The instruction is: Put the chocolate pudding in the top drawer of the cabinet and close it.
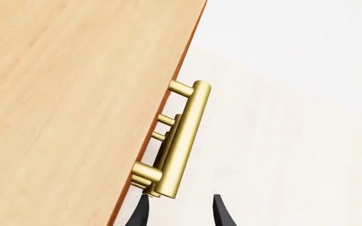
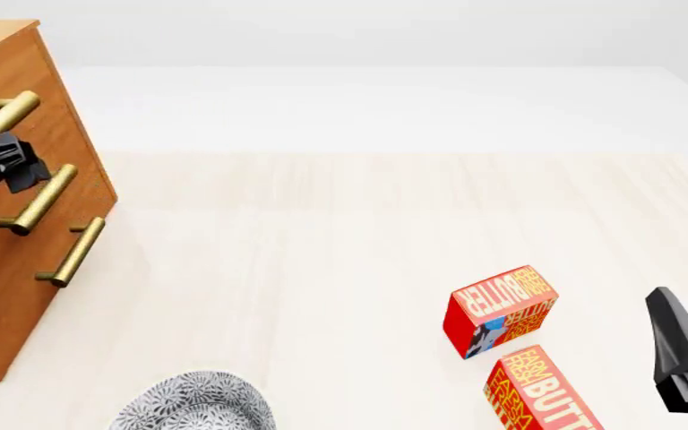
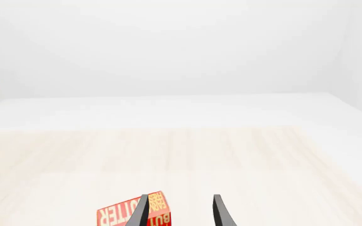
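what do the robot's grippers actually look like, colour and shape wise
Both look plain black with no visible markings or cables. The right gripper has two slim, blade-like fingers that taper to points; in the front view its one visible finger widens into a blocky black base. The left gripper has the same dark tapered fingers, and its chunky black body shows in the front view.

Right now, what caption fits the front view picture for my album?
Left gripper near the orange-brown wooden cabinet's brass handles; two red-orange butter boxes lie near the right gripper.
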Robot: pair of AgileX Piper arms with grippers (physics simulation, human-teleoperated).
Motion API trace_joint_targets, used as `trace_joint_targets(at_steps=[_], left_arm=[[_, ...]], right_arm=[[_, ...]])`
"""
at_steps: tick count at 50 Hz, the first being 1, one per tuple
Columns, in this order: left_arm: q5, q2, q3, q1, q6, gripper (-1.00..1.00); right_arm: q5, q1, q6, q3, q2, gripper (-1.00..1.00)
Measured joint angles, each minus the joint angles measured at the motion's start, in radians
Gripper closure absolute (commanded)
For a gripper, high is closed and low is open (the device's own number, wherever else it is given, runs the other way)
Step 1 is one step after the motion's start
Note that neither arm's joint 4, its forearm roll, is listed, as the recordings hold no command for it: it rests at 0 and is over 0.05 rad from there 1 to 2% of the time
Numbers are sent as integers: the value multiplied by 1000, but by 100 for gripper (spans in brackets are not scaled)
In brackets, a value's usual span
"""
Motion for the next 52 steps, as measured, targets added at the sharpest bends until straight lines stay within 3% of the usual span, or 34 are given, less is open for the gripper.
trace_joint_targets(at_steps=[11,27,52], left_arm=[[23,-5,-3,-1,11,-100],[166,-122,-53,25,46,-100],[390,-326,-286,52,69,-100]], right_arm=[[0,0,0,0,0,-100],[0,0,0,0,0,-100],[0,0,0,0,0,-100]])
